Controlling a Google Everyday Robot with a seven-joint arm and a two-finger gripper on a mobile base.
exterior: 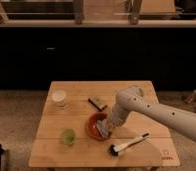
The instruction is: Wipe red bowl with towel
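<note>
Camera view is showing the gripper (104,128) dangling the towel (103,130), clamped between its fingers, into the red bowl (94,125).

The red bowl (97,125) is seen near the middle of the wooden surface (81,150). The gripper (105,128) is above the bowl's right side, and the towel (103,130) hangs beneath it into the bowl. A small green cup (68,136) is placed left of the bowl, a white cup (59,98) further back left. A black-and-white brush (127,144) is laid to the bowl's right, and a small dark object (96,103) behind the bowl.
</note>
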